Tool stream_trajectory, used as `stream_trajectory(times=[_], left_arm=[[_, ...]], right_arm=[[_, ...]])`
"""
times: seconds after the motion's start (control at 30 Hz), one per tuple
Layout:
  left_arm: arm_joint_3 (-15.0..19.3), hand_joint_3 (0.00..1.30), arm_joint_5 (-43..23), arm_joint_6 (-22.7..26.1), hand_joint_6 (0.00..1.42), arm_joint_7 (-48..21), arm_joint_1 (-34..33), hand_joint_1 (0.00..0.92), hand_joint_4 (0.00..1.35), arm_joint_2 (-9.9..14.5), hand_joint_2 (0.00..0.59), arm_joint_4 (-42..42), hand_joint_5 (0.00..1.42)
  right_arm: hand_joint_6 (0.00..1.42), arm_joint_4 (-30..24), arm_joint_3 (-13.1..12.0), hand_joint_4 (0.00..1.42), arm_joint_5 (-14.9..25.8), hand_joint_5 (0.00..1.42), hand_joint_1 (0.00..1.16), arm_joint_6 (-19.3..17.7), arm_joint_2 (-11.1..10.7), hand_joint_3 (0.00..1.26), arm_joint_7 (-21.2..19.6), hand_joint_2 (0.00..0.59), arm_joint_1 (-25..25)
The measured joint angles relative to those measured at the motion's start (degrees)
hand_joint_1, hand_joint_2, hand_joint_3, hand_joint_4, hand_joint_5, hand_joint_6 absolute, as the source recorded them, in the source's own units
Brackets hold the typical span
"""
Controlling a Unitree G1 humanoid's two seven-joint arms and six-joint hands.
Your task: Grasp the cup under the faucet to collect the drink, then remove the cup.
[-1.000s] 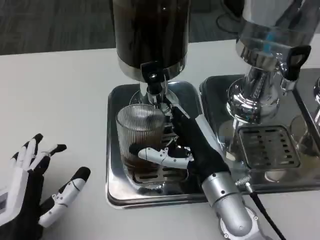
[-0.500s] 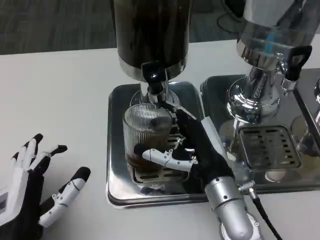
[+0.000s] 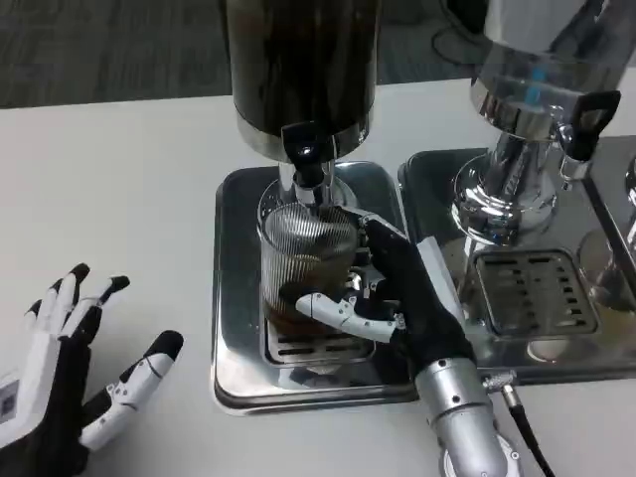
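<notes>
On the white table (image 3: 119, 179) I see the ribbed glass cup (image 3: 306, 260) standing on the steel tray (image 3: 234, 288), directly under the faucet (image 3: 306, 159). My right hand (image 3: 402, 293) grips its lower side; my left hand (image 3: 70, 383) rests open, well left of the tray. The glass is stiff, breakable and likely slick, heavier with drink, so I judge a firm mid-wall hold best.

Ribbed clear glass cup (image 3: 306, 260) on a glossy mirror-polished metal tray (image 3: 238, 298), matt white table (image 3: 109, 199)

White surface (image 3: 129, 189) under even light, dark grey carpet floor (image 3: 99, 45) behind it, black cable (image 3: 452, 40) top right.
</notes>
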Motion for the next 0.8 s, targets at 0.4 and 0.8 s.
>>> stream_trajectory(times=[0.4,0.8], left_arm=[[-1.11,0.20,-0.27,-0.50,0.00,-0.54,-0.92,0.000,0.00,0.43,0.193,1.50,0.00],[-1.26,0.20,-1.89,-0.99,0.00,-1.27,-1.94,0.000,0.00,1.78,0.193,2.00,0.00]], right_arm=[[1.39,0.00,-0.70,0.65,-0.19,0.95,0.99,-0.90,-0.02,0.42,-1.44,0.142,0.66],[1.39,-1.96,-1.02,0.68,-3.55,0.97,0.94,-3.04,-1.68,0.44,-5.42,0.166,2.41]])
